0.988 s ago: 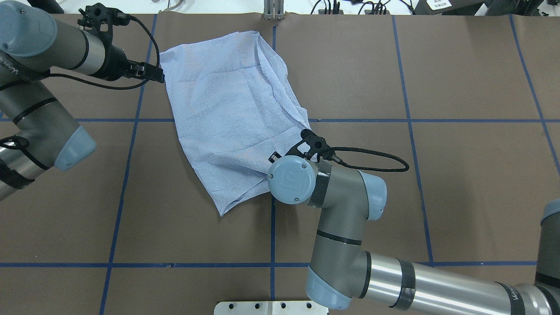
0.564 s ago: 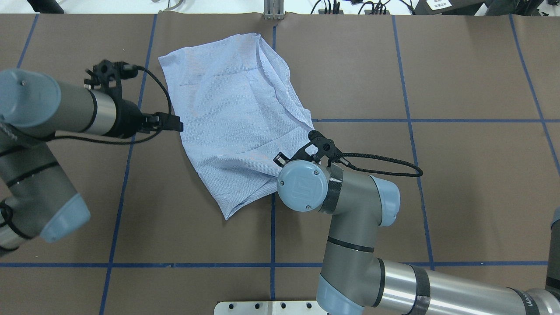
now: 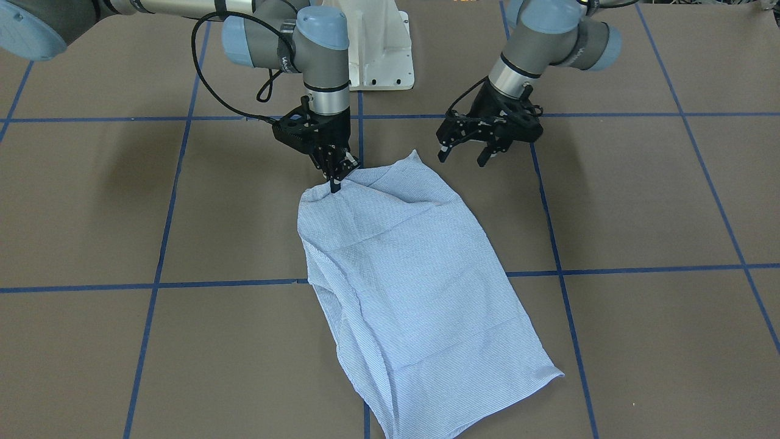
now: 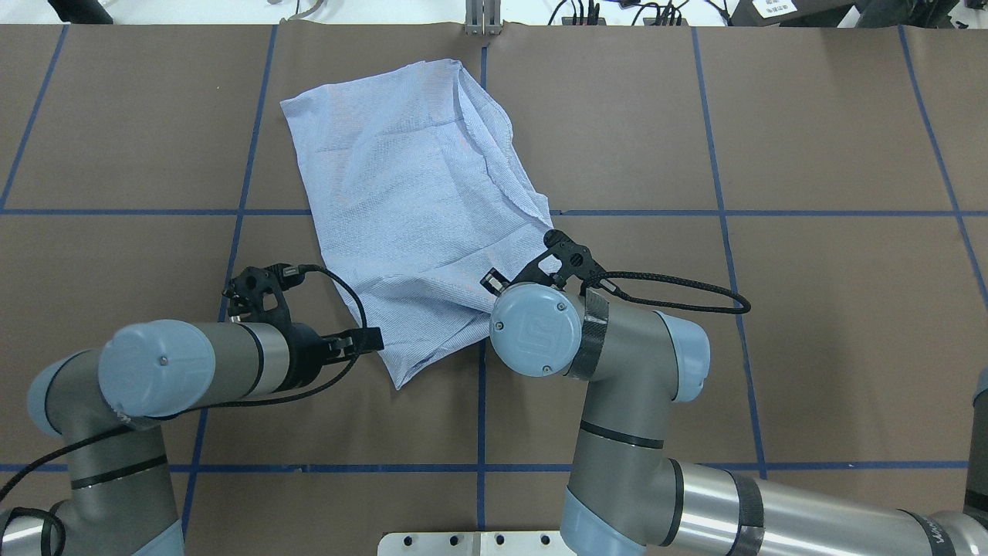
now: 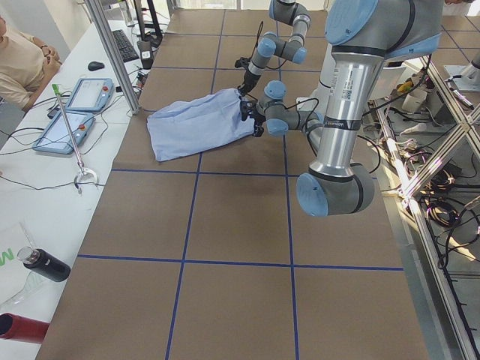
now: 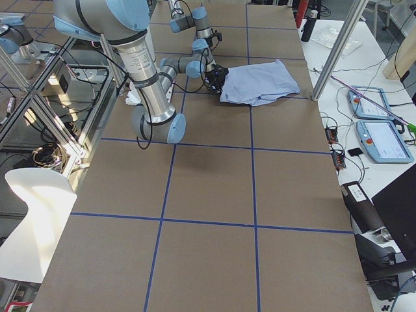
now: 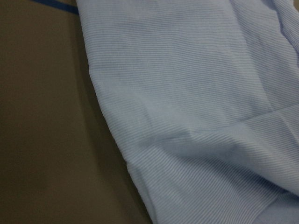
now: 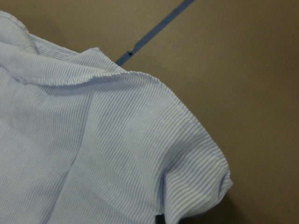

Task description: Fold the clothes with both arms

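Blue-striped shirt (image 4: 409, 193) lies on the brown-papered table (image 4: 810, 324), with one edge pinched.
Seen from overhead, the shirt runs from 11 o'clock down to 5 o'clock, crossing a blue tape line (image 4: 664, 212). The right gripper (image 3: 334, 178) has its jaws closed tight on the hem at the shirt's 4 o'clock edge. The left gripper (image 3: 464, 160) has its jaws spread wide and holds nothing. It hovers just beside the shirt's near tip at 7 o'clock, clear of the cloth.
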`<state>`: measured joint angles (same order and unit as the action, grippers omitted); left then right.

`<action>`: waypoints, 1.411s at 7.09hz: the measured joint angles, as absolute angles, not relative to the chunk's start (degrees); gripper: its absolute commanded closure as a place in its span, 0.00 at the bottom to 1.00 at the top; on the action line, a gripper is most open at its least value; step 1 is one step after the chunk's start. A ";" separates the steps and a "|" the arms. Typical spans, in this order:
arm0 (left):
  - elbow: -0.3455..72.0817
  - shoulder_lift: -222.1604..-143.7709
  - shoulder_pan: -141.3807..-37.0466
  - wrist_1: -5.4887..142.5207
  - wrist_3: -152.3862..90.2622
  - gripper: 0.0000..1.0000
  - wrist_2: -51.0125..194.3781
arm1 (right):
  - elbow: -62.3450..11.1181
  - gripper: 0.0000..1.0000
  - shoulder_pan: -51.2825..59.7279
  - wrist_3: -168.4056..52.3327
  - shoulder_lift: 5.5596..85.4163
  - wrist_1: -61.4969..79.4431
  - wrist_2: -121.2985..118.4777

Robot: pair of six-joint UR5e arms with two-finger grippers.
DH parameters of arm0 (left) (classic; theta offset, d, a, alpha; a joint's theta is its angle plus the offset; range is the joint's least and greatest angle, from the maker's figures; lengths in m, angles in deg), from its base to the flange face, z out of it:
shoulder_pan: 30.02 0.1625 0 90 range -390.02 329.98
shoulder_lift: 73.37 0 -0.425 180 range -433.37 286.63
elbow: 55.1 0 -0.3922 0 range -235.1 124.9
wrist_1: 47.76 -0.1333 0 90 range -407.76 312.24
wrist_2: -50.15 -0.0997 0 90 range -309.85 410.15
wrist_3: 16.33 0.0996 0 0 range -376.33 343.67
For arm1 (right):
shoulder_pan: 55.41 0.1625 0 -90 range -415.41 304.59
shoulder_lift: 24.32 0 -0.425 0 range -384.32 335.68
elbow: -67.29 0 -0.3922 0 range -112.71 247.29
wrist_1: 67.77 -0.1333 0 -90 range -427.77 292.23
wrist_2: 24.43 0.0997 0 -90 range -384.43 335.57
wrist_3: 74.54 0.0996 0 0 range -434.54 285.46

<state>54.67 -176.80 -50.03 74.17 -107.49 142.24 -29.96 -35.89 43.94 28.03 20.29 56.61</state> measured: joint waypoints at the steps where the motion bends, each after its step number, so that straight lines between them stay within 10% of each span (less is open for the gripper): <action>1: 54.38 -177.13 -48.48 74.08 -109.25 0.17 141.18 | -29.96 1.00 -35.89 43.94 28.05 20.29 56.60; 7: 49.77 -181.82 -46.29 73.71 -110.62 0.17 140.50 | -30.00 1.00 -35.90 43.94 28.30 20.29 56.35; 10: 47.55 -183.82 -46.28 73.70 -110.56 0.35 140.43 | -30.00 1.00 -35.90 43.94 28.31 20.29 56.25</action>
